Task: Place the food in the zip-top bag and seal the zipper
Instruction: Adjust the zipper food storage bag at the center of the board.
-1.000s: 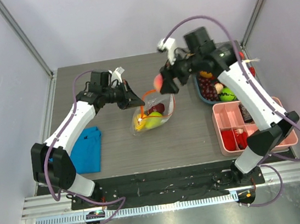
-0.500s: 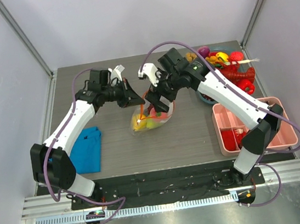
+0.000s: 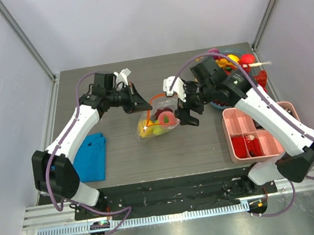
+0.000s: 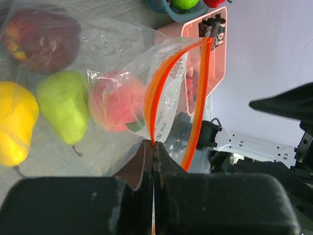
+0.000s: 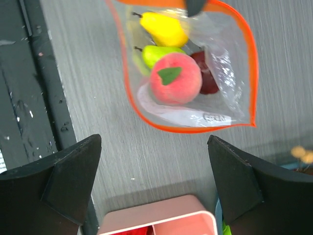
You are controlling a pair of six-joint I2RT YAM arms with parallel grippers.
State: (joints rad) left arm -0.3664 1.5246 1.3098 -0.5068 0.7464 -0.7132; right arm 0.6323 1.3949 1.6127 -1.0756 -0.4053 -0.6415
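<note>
The zip-top bag (image 3: 158, 121) lies on the table with its mouth held open. My left gripper (image 3: 142, 104) (image 4: 154, 145) is shut on one lip of the orange zipper (image 4: 150, 100). Food inside the bag: a pink peach (image 5: 175, 78) (image 4: 115, 101), a green pear (image 4: 65, 105), a yellow pear (image 5: 166, 29) and a dark red apple (image 4: 42, 36). My right gripper (image 3: 189, 113) (image 5: 154, 147) hangs open and empty just right of the bag's mouth, above bare table. The zipper rim (image 5: 195, 129) forms a wide open loop.
A blue bowl (image 3: 215, 103) at the back right has more toy food (image 3: 241, 63) beside and in it. A pink compartment tray (image 3: 261, 116) (image 5: 156, 218) sits at the right. A folded blue cloth (image 3: 91, 155) lies at the left.
My right gripper brought the peach to the bag's mouth, let it go inside and drew back to the right, open. The left gripper has stayed shut on the zipper lip.
</note>
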